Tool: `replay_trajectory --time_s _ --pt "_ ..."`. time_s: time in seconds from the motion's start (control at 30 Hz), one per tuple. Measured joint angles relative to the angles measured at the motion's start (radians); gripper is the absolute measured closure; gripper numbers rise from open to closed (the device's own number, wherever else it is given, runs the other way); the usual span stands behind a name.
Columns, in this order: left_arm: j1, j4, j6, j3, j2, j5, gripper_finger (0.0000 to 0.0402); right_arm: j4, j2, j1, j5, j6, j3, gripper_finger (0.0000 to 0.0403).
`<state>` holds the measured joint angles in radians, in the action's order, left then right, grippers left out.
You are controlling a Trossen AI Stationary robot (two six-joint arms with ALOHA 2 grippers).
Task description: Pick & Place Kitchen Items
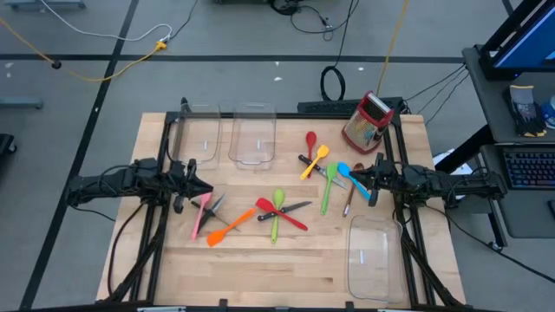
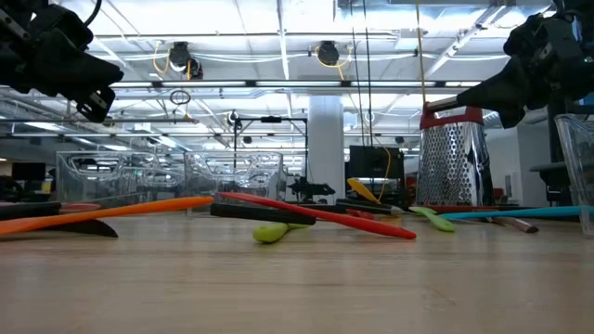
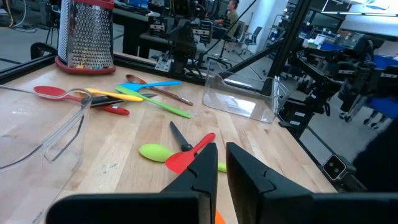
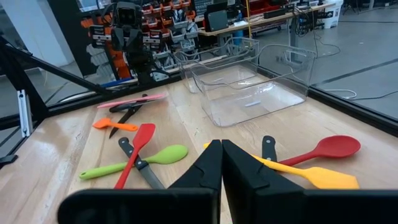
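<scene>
Wooden table (image 1: pixel 286 260) holds scattered utensils (image 1: pixel 277 212); both hands hover empty.

utensils (image 1: pixel 277 208) mid-table, grater (image 1: pixel 368 121) behind, bins (image 1: pixel 227 134) around

We see a robotics lab: a wooden bench (image 1: pixel 260 260) on grey floor crossed by cables (image 1: pixel 104 39), open ceiling with ducts (image 2: pixel 278 37), and equipment racks (image 4: pixel 124 25) behind.

I see a pale wooden surface (image 1: pixel 260 260) with a smooth, faintly glossy grain. The bins (image 1: pixel 253 139) are clear glossy plastic. The grater (image 2: pixel 450 158) is perforated shiny metal with a red plastic rim. The spatulas (image 4: pixel 134 152) look matt and rubbery.
</scene>
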<state>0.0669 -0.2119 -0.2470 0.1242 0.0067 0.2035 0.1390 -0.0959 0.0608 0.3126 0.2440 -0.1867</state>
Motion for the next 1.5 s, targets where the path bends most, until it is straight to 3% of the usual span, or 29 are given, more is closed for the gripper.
replay_trajectory --time_s 0.4,0.7,0.93,1.5 --pt "0.000 0.000 0.003 0.000 0.000 -0.003 0.0364 0.000 0.000 0.000 0.000 0.016 0.000 0.0399" --pt "0.000 0.000 0.006 0.000 0.000 -0.096 0.0364 -0.074 -0.001 0.000 0.000 -0.010 0.000 0.0399" --pt "0.000 0.000 0.010 0.000 0.000 -0.100 0.0364 -0.201 -0.001 0.000 -0.002 -0.080 0.000 0.0399" --pt "0.000 0.000 0.007 0.000 0.000 -0.100 0.0364 -0.191 -0.005 0.000 -0.012 -0.042 0.000 0.0399"
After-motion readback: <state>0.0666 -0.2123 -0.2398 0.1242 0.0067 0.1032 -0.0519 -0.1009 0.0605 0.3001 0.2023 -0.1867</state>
